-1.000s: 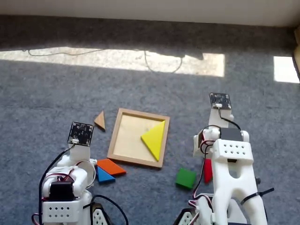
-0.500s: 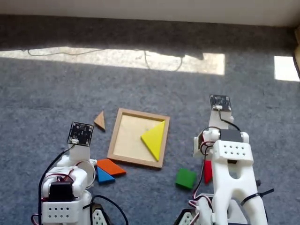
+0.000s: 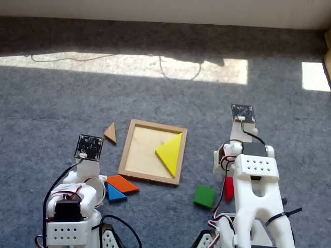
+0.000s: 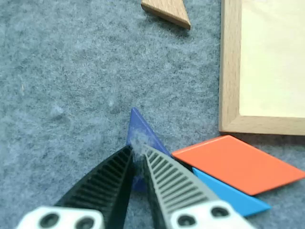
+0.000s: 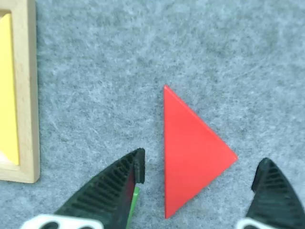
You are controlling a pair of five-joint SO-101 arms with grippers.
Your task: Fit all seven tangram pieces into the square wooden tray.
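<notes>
Change: next to none over the last second; same arm poses, same spot on the carpet for every piece.
Meaning for the task: no progress in this stretch; one piece of seven seated, six to go; by the look of it, a pause just ahead of a pick-up on each side.
Board: tray [image 3: 125, 155] flat on the carpet between the two arms, with the yellow triangle [image 3: 170, 151] inside, tight against the rim nearer the right arm.
Loose by the left arm: wooden triangle [image 3: 110, 133] just off the tray's far corner; orange parallelogram [image 3: 122, 183] and blue triangle [image 3: 115, 193] touching each other, just off the near corner.
Loose by the right arm: green square [image 3: 205, 197] and red triangle [image 3: 229, 188], close together.
Left side: left gripper [image 4: 137, 152] drawn almost closed, tips down at the dark blue triangle [image 4: 139, 126]; pinching it or only resting on it, impossible to tell.
Right side: right gripper [image 5: 201, 166] spread wide, one finger on either side of the red triangle, touching neither edge.
High view adds: whole layout, which piece belongs to which arm's reach, plenty of bare tray floor.
Wrist views add: jaw spacing; dark blue triangle beside the orange parallelogram; orange parallelogram lying along the blue triangle's edge.
</notes>
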